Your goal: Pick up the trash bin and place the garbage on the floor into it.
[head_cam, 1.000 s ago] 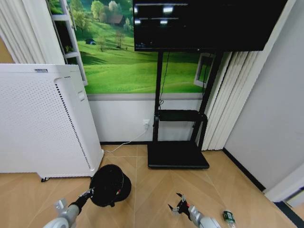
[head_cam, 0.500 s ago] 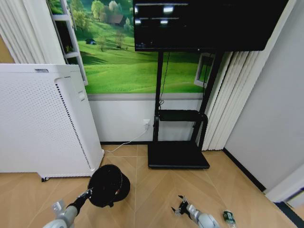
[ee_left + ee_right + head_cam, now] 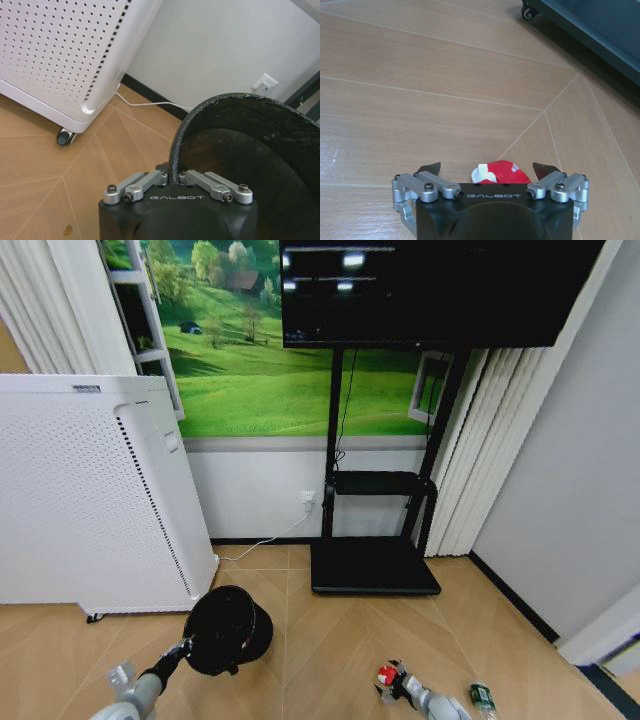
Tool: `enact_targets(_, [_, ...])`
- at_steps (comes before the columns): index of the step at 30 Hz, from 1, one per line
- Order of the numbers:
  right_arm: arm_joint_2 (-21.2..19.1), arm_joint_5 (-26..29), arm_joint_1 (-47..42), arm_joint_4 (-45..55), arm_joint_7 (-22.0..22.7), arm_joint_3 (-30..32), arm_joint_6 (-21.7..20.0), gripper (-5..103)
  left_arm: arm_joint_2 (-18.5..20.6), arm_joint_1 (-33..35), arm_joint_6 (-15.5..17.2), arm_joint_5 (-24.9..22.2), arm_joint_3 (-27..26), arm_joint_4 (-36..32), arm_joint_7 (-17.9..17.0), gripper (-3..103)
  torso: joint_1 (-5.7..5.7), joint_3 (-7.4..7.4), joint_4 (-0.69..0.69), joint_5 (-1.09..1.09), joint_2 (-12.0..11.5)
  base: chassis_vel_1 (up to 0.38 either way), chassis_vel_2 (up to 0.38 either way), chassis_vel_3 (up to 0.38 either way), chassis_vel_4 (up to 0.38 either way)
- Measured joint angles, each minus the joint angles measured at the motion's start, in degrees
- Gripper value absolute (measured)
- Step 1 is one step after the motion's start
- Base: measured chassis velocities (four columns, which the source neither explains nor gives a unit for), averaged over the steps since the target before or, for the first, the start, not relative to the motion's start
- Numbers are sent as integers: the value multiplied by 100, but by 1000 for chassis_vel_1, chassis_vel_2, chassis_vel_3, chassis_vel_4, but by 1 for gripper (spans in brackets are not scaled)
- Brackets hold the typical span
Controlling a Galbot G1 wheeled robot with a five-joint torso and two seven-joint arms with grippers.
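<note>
- left gripper clamped on the rim of the trash bin, rim pinched between the two fingers; bin held tilted, mouth facing up and toward the robot in head view, in front of the white air purifier
- bin interior looks dark mesh in left wrist view; can't make out any contents
- right gripper low over the wood floor, jaws spread wide, tips on either side of a crumpled red-and-white scrap; scrap sits between the tips, not squeezed
- same scrap in head view right at the right gripper, in front of the TV stand base
- small greenish bottle lies on the floor just right of the right arm, apart from the scrap
</note>
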Motion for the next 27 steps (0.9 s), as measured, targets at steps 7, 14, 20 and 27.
enact_targets(7, [36,-108,18,-47,16,15,-144,91,-104,159,-50,109,-23,-112,78,3,0,0,0,0,0,0,0,0,0])
enact_targets(14, [38,-136,56,-144,61,-1,-254,63,-171,250,-85,194,-96,-150,144,3,0,-1,0,-2,1,0,0,0,0])
enact_targets(20, [39,-100,77,-145,67,-43,-287,47,-188,250,-87,195,-115,-158,144,3,0,-1,0,0,0,0,0,0,0])
enact_targets(27, [6,-25,66,-128,31,-74,-289,26,-200,264,-95,199,-150,-146,147,3,0,0,1,1,0,0,0,0,0])
